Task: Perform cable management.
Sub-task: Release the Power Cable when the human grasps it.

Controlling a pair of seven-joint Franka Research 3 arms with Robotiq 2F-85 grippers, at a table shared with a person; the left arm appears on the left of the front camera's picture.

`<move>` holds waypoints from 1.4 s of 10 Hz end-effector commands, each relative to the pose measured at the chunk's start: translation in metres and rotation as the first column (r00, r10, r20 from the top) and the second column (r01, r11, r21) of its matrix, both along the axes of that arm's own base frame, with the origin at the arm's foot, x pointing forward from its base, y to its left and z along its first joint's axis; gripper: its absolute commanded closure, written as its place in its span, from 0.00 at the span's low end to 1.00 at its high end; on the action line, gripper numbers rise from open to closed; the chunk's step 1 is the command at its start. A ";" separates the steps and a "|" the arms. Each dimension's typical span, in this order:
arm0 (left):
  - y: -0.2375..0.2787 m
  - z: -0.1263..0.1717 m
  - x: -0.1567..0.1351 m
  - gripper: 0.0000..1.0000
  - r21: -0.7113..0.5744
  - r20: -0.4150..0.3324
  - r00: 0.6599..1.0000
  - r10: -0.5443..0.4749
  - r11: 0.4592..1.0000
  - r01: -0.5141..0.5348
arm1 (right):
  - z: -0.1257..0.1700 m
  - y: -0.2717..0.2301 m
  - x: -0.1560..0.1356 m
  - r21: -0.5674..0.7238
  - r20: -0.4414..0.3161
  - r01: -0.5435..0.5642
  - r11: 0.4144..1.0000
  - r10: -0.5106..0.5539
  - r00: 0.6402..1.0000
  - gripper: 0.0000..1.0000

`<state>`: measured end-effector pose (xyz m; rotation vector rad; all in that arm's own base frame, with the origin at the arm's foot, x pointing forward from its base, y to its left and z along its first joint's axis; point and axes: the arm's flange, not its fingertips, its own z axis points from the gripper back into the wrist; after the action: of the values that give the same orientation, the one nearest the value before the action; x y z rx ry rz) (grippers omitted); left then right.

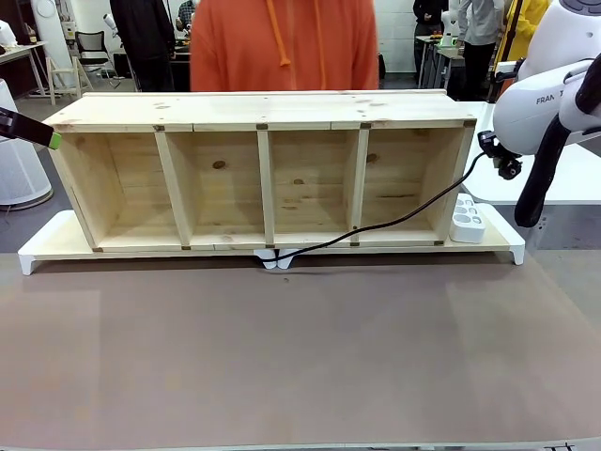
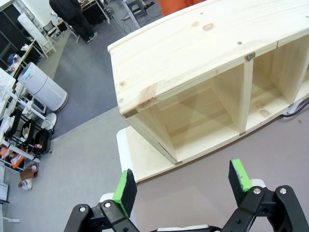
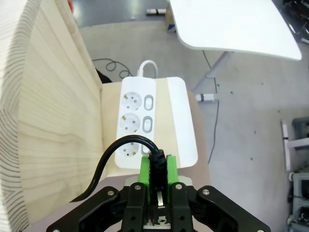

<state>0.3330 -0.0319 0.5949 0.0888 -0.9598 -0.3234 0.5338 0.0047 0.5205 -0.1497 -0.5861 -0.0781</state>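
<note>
The thin black cable [image 1: 394,222] runs from white clips [image 1: 278,257] at the shelf's front middle, across the rightmost compartment's open front, up to my right gripper [image 1: 496,150]. In the right wrist view that gripper [image 3: 155,166] is shut on the cable's plug end, and the cord [image 3: 108,152] loops away to the left. It hangs above a white power strip [image 3: 137,118], just over the socket nearest me. My left gripper [image 2: 182,183] is open with nothing between its green pads, hovering off the shelf's left end [image 2: 145,121]. Its fingertip [image 1: 47,137] pokes in at the far left of the front view.
A long wooden shelf [image 1: 263,111] with several open compartments lies on a white board [image 1: 56,240]. The power strip [image 1: 467,218] sits on the board beside the shelf's right end. A person in orange [image 1: 282,42] stands behind the shelf. Brown tabletop [image 1: 300,357] spreads in front.
</note>
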 end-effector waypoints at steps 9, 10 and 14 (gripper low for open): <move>-0.001 0.000 0.001 0.00 0.003 0.007 1.000 0.001 1.000 -0.001 | 0.001 0.000 0.000 -0.002 0.007 -0.002 1.000 0.002 1.000 0.84; -0.001 0.000 0.001 0.00 0.003 0.007 1.000 0.001 1.000 -0.001 | 0.001 0.000 0.000 -0.002 0.007 -0.002 1.000 0.002 1.000 0.84; -0.001 0.000 0.001 0.00 0.003 0.007 1.000 0.001 1.000 -0.001 | 0.001 0.000 0.000 -0.002 0.007 -0.002 1.000 0.002 1.000 0.84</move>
<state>0.3330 -0.0319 0.5949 0.0889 -0.9598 -0.3234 0.5337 0.0047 0.5206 -0.1499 -0.5858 -0.0776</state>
